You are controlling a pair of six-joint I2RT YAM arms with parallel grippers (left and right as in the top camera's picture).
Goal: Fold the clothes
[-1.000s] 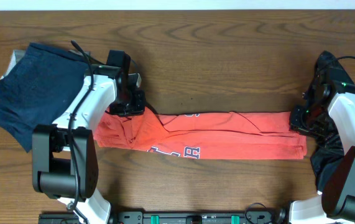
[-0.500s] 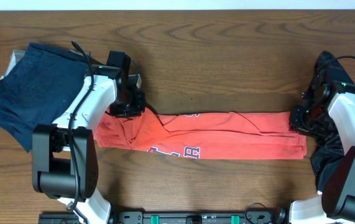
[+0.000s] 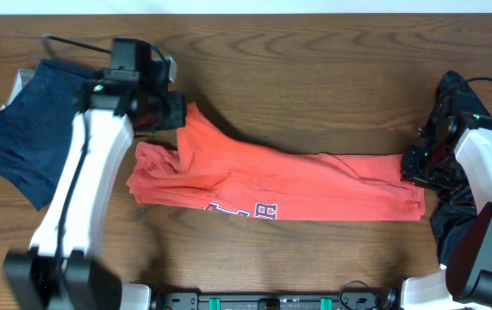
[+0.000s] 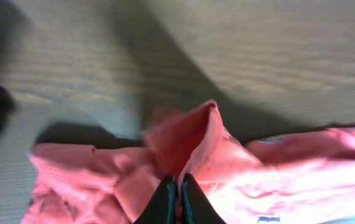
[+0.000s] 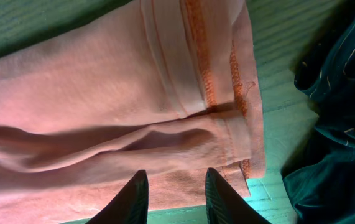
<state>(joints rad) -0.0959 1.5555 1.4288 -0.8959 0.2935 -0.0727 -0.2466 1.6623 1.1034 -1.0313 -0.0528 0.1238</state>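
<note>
Above the table point(image 3: 314, 86), left end effector point(image 4: 178, 180) pinches the soft coral T-shirt point(image 3: 314, 185) peaked; right end effector point(image 5: 176, 177) unclear.

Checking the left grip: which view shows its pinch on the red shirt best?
Left wrist: the left gripper is shut on a raised fold of the shirt. Overhead shows only its body above the raised corner. Right wrist shows the shirt's other end, no pinch.
</note>
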